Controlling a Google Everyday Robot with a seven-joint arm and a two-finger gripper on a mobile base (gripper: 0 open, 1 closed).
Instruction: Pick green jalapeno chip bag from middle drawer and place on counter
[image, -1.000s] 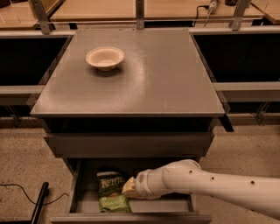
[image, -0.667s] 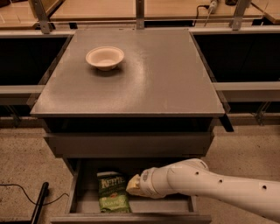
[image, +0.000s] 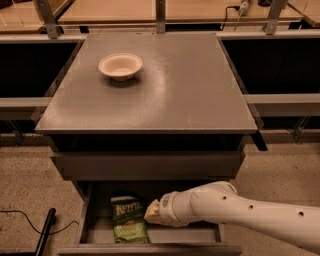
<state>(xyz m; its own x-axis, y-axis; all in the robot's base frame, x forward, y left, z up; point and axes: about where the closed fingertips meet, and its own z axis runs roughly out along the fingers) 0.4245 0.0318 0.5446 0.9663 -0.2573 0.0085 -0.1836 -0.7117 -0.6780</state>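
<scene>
A cream bowl (image: 120, 66) sits left of centre on our dark-grey table (image: 190, 85). Below, the middle drawer (image: 86, 220) stands open, leaving the green jalapeno chip bag (image: 129, 220) lying flat on its floor, reachable. Our pincer (image: 151, 212) is inside the drawer at the bag's right edge. It is holding nothing; we cannot tell whether it is open. The white arm (image: 250, 215) enters from the right.

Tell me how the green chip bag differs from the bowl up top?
The chip bag lies flat in the open drawer; the bowl stands upright on the counter. The bag is green with white lettering; the bowl is plain cream. The bag is oblong; the bowl is round. The gripper is in the drawer beside the bag, far from the bowl. Both look similar in width.
</scene>
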